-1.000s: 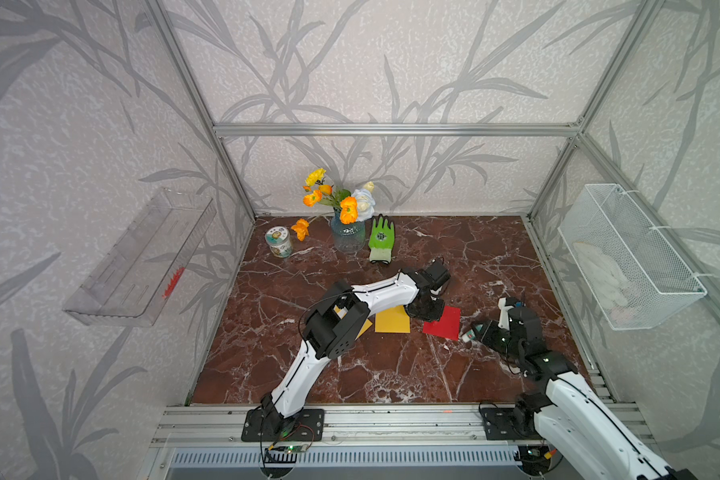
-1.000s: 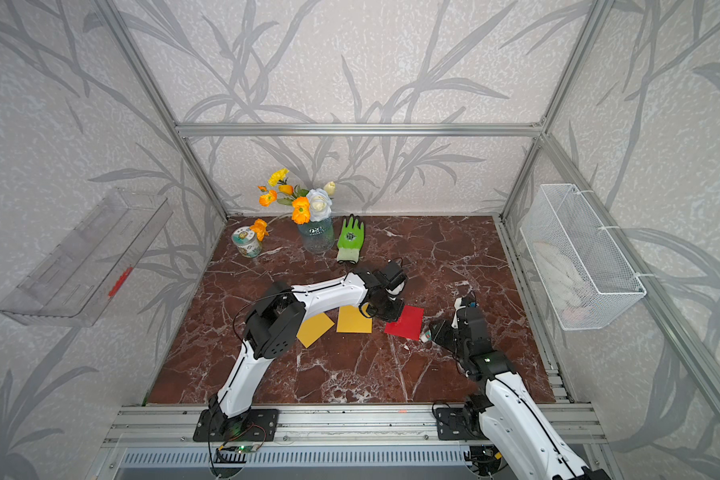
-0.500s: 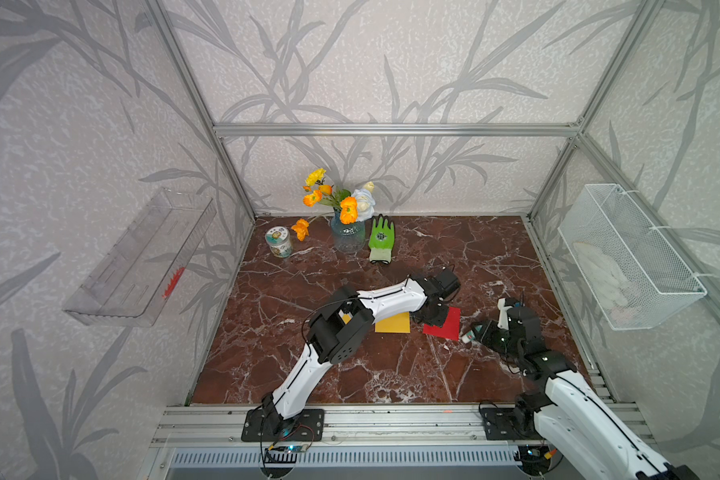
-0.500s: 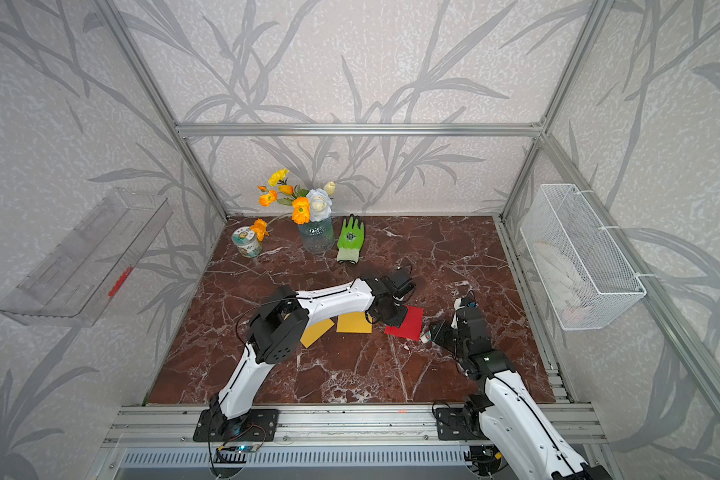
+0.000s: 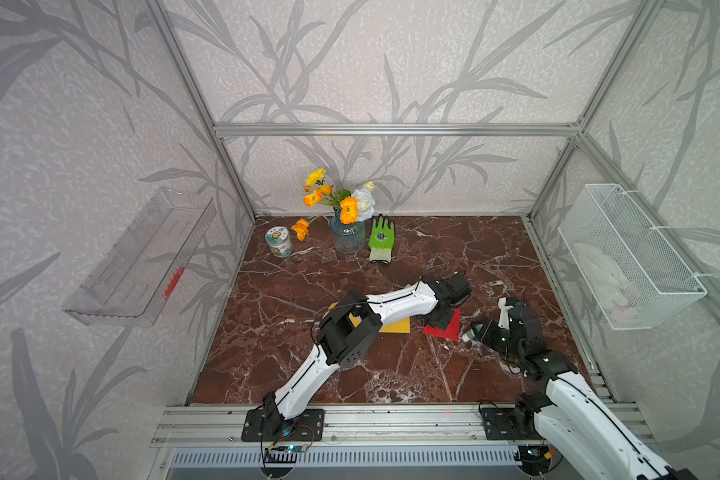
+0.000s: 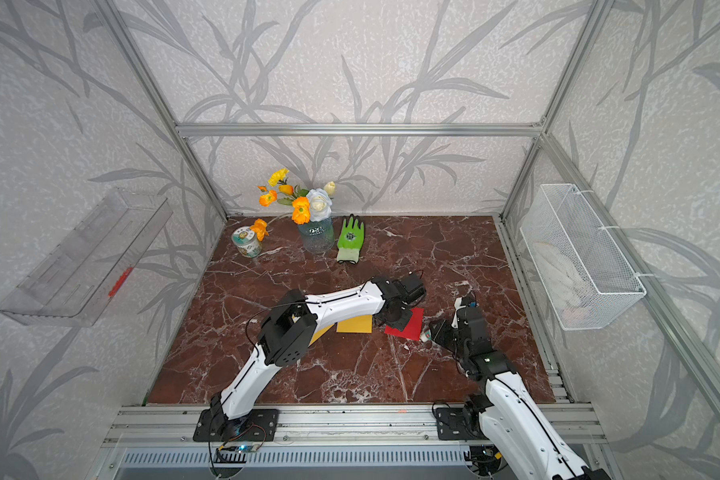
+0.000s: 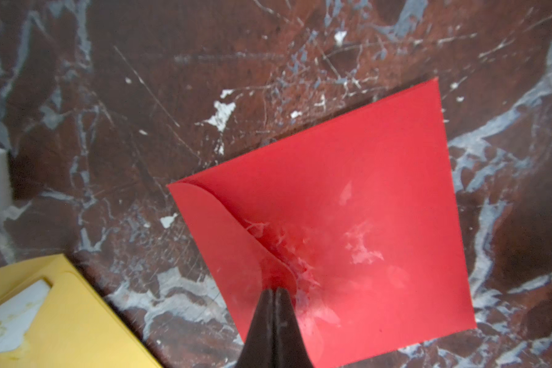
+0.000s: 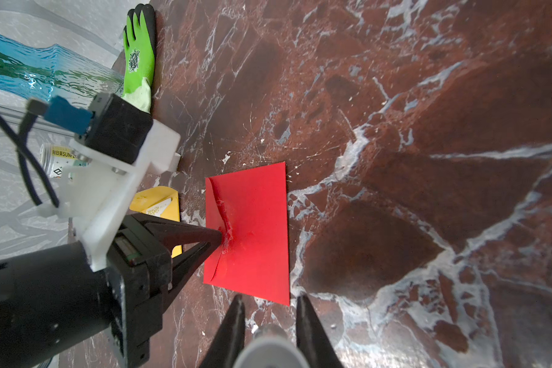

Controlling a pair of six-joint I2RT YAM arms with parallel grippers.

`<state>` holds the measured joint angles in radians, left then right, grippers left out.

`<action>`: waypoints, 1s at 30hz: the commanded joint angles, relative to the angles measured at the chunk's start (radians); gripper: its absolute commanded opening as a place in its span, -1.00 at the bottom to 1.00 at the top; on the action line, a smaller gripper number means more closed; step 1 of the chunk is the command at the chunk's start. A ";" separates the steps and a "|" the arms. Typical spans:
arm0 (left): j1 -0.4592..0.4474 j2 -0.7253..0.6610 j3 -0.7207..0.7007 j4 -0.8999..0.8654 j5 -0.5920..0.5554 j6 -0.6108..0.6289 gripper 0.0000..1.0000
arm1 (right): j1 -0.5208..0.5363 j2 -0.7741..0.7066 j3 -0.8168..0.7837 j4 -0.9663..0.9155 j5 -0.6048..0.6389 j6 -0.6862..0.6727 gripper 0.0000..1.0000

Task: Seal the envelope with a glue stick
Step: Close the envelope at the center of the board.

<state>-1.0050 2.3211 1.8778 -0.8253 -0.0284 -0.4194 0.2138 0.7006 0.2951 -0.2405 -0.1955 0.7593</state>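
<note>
Clenched, the left tool (image 7: 275, 291) pins the red envelope (image 7: 364, 178) at its flap — smeared glue could grab the tips and lift it open. The right tool (image 8: 270, 302) grasps the glue stick (image 8: 266, 349).

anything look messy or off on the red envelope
Yes. The red envelope has whitish glue smears spread well past its flap onto the body, and the paper looks puckered where the shut left hand rests on the flap tip. The yellow envelope beside it also shows blotches on its exposed white part.
</note>
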 commanded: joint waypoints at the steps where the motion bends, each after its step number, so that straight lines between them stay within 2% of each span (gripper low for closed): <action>1: 0.003 0.083 -0.082 -0.064 0.101 0.010 -1.00 | -0.005 -0.010 0.009 -0.005 -0.005 0.002 -1.00; 3: 0.026 0.049 -0.095 -0.052 0.138 0.014 -0.97 | -0.005 -0.012 0.014 -0.010 -0.007 0.000 -1.00; 7: 0.081 -0.066 -0.163 0.033 0.220 -0.003 -0.64 | -0.005 -0.020 0.022 -0.022 -0.006 -0.004 -1.00; 10: 0.109 -0.129 -0.190 0.094 0.268 -0.018 -0.58 | -0.005 -0.022 0.021 -0.016 -0.007 -0.005 -1.00; 18: 0.157 -0.231 -0.264 0.247 0.385 -0.104 -0.56 | -0.005 -0.016 0.029 -0.015 -0.030 -0.019 -1.00; 23: 0.184 -0.288 -0.329 0.359 0.488 -0.155 -0.44 | -0.005 -0.010 0.034 -0.010 -0.032 -0.021 -1.00; 30: 0.206 -0.324 -0.380 0.367 0.462 -0.168 -0.49 | -0.005 -0.001 0.049 -0.008 -0.043 -0.032 -1.00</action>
<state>-0.8135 2.0434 1.5318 -0.4702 0.4316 -0.5724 0.2138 0.6991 0.3012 -0.2531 -0.2260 0.7467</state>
